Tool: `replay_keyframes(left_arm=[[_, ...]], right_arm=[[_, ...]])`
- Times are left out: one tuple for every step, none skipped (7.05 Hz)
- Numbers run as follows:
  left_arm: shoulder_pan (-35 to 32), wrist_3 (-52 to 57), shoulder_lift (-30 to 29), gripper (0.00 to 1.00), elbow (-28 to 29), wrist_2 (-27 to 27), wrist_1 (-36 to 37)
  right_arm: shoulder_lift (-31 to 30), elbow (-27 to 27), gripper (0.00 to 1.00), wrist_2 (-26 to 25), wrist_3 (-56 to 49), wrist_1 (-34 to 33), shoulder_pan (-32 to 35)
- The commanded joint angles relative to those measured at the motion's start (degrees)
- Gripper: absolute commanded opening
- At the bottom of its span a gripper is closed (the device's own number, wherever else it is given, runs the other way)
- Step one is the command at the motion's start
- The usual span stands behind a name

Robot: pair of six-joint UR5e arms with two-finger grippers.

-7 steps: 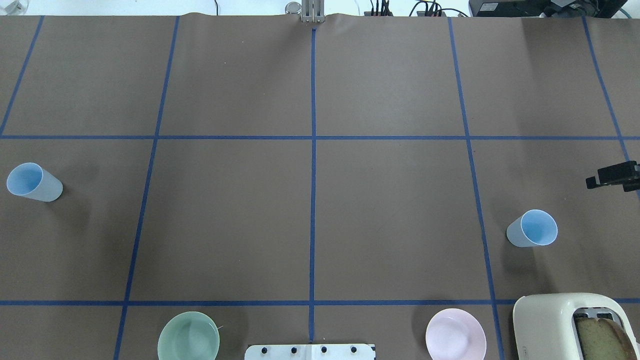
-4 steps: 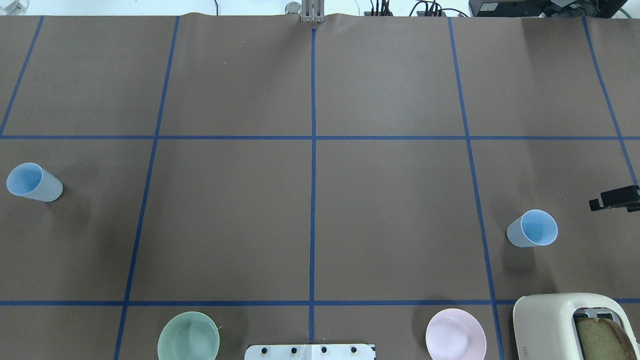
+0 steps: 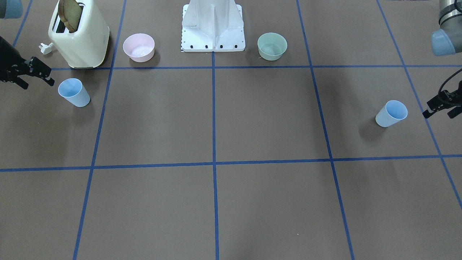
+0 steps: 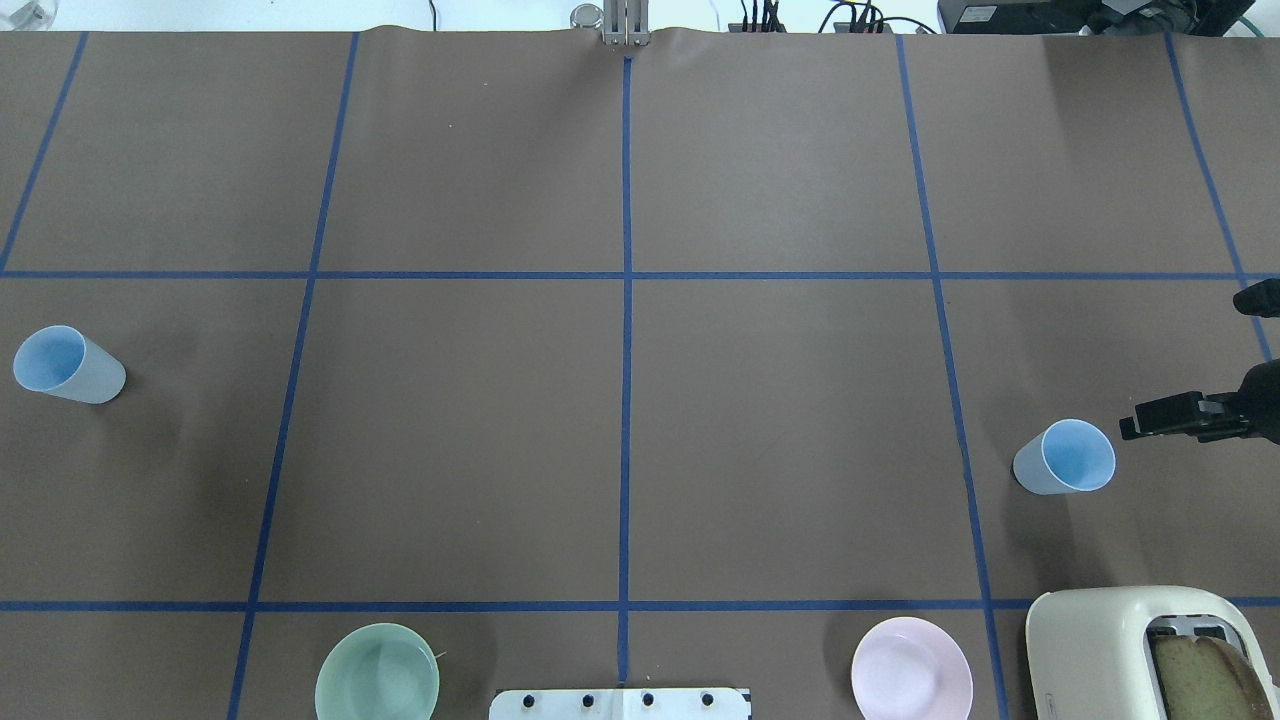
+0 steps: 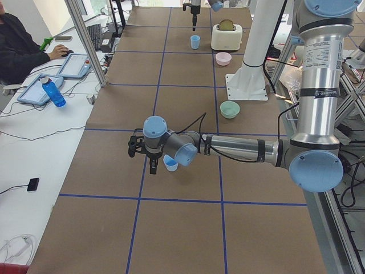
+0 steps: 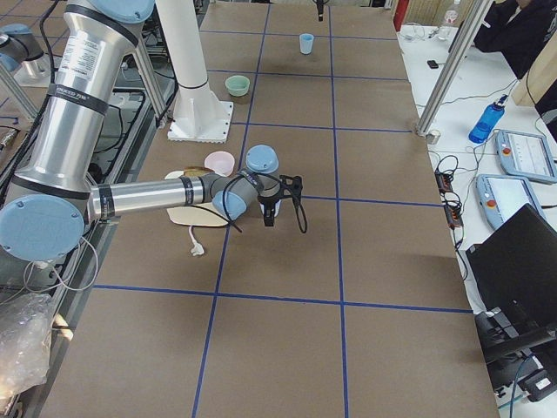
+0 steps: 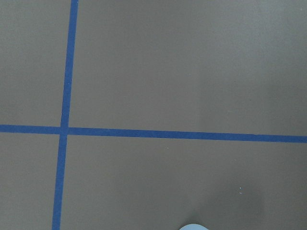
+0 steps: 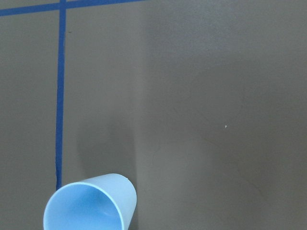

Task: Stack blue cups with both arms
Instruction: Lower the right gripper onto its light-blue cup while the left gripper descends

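Two pale blue cups stand upright, far apart. One cup (image 4: pixel 68 365) is at the table's left end, also in the front view (image 3: pixel 391 113) and as a rim sliver in the left wrist view (image 7: pixel 194 227). My left gripper (image 3: pixel 437 115) hovers just outside it, open and empty, out of the overhead view. The other cup (image 4: pixel 1065 457) is at the right end, also in the front view (image 3: pixel 74 92) and the right wrist view (image 8: pixel 91 203). My right gripper (image 4: pixel 1182 365) is open and empty, just outside that cup and apart from it.
A cream toaster (image 4: pixel 1140 650) with a bread slice stands near the right cup, at the near right. A pink bowl (image 4: pixel 910 680) and a green bowl (image 4: pixel 377 685) flank the white base (image 4: pixel 620 703). Blue tape lines grid the brown table.
My right gripper has moved nearer the robot and inward, close beside the right cup; its second finger now shows at the view's edge. The cups have not moved.
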Motion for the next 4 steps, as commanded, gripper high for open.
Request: replay_keyframes(left_arm=[[2.0,-0.1,0.2,0.98,0.9,0.0,-2.0],[2.4,-0.1,0.2,0.98,1.6,0.7,-3.2],[3.8,-0.5,0.6,0.98,3.6,2.5,-6.7],[3.9,-1.8,1.2,0.98,4.5,2.5,-10.1]], right_arm=[[2.6,-2.2,1.00,-1.2,0.5,0.0,-0.8],[2.7,-2.5,1.00,-1.3,0.5,0.0,-0.7],[2.7,-2.4,1.00,-1.2,0.5,0.1,-0.7],[2.7,-2.4,1.00,-1.2,0.5,0.1,-0.7]])
